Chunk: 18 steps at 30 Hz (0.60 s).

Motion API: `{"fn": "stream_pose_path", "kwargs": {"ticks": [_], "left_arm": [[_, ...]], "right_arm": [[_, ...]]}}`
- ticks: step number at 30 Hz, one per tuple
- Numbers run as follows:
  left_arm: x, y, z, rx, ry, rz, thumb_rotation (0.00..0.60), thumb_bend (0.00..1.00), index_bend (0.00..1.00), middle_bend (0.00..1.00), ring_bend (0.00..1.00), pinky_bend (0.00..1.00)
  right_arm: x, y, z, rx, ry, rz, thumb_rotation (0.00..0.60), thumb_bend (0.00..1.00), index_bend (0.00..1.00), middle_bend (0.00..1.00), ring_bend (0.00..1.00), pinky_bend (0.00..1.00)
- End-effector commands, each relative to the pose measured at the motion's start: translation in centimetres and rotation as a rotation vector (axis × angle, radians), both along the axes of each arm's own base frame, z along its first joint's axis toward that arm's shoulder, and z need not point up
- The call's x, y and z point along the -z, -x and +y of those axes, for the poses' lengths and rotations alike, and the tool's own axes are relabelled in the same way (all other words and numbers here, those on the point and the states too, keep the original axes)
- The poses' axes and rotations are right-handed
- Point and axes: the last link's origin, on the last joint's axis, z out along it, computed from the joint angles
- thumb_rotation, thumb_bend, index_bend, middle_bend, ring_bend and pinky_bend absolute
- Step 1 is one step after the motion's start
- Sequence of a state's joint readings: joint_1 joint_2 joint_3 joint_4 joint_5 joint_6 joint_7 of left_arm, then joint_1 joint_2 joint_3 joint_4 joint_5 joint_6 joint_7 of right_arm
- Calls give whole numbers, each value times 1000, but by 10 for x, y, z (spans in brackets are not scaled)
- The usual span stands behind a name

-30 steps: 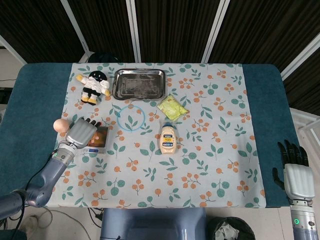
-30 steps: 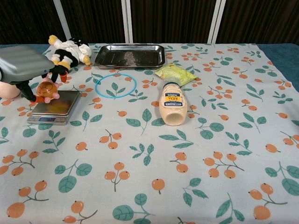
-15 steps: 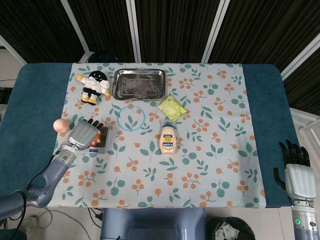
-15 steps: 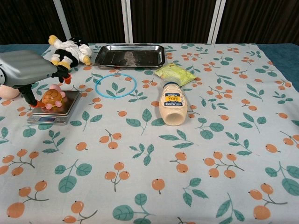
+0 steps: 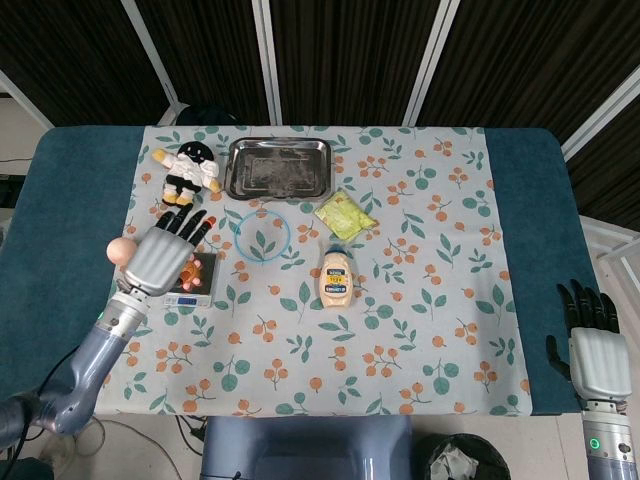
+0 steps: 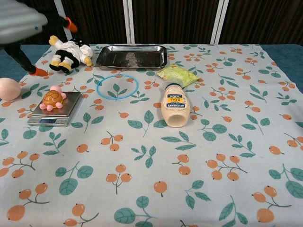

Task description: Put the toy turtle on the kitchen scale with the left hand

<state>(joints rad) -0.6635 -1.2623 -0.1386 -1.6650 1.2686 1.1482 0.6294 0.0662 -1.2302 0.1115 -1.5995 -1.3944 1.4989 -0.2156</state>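
From the head view, my left robot hand hovers with fingers spread and holds nothing, covering the left part of the kitchen scale; I can't quite make out the turtle under it. My right robot hand idles at 4 o'clock, apparently empty, fingers extended.

From the chest view, the toy turtle sits on the scale's plate. I judge the placing done; only pulling away remains.
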Motion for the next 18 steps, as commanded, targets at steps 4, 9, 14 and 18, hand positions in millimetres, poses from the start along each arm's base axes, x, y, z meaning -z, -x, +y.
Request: {"fn": "stream_pose_path", "kwargs": {"ticks": [4, 9, 14, 18], "left_arm": [[-60, 29, -62, -83, -95, -157, 600, 93, 78, 63, 33, 195], [-79, 75, -96, -151, -131, -188, 600, 91, 78, 65, 33, 193], [-82, 109, -115, -198, -117, -195, 600, 91, 78, 68, 33, 192], [-83, 127, -120, -209, -129, -215, 600, 91, 77, 69, 33, 193]], "right_arm": [[-3, -2, 1, -22, -5, 2, 600, 527, 0, 0, 13, 0], [-6, -2, 2, -41, -11, -3, 600, 527, 0, 0, 14, 0], [-8, -2, 2, -56, -15, -8, 600, 527, 0, 0, 13, 0], [-10, -3, 3, -70, -7, -13, 600, 526, 0, 0, 14, 0]]}}
